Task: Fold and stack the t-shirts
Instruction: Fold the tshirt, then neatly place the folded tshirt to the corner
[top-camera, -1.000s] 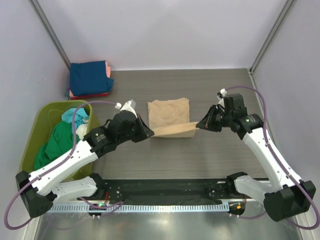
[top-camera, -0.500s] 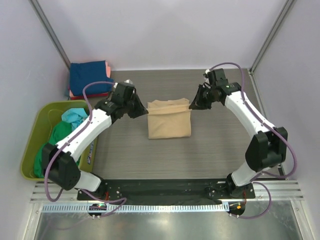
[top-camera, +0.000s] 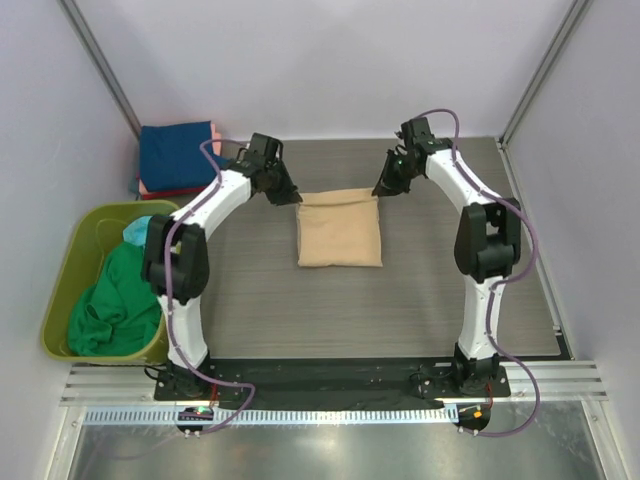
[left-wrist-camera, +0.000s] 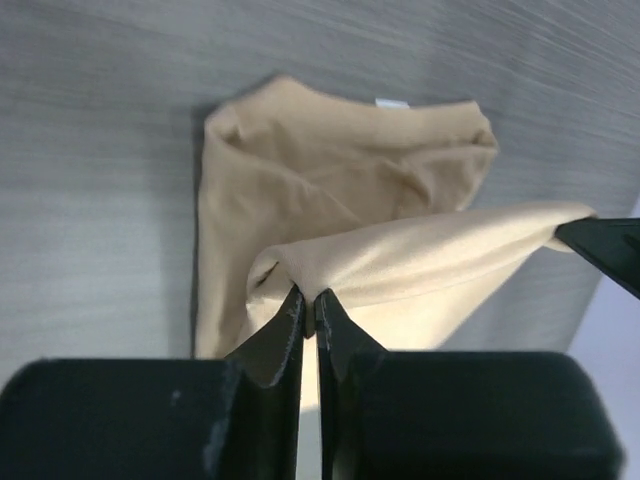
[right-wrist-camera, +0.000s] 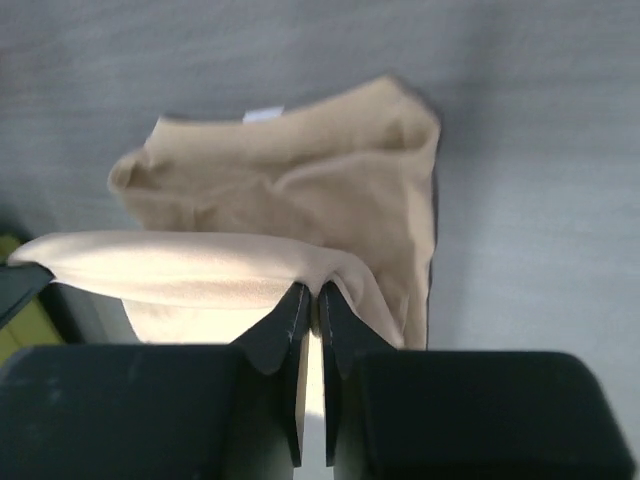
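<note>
The tan t-shirt (top-camera: 339, 229) lies folded in a rectangle at the middle of the table. My left gripper (top-camera: 296, 198) is shut on its far left corner, and my right gripper (top-camera: 378, 192) is shut on its far right corner. In the left wrist view the tan t-shirt (left-wrist-camera: 340, 190) is pinched at the left gripper (left-wrist-camera: 309, 297), with its edge stretched across to the other gripper. In the right wrist view the tan t-shirt (right-wrist-camera: 300, 190) is pinched at the right gripper (right-wrist-camera: 313, 291). A stack of folded t-shirts, navy blue (top-camera: 180, 153) on top of pink and red ones, sits at the far left.
An olive-green bin (top-camera: 62, 290) at the left holds a green t-shirt (top-camera: 115, 305) and a teal one (top-camera: 140, 230). Grey walls close in the table at the back and both sides.
Both grippers carried the near edge of the tan t-shirt away from the arms' bases to the far edge, folding it over. Both arms are now stretched far out.
</note>
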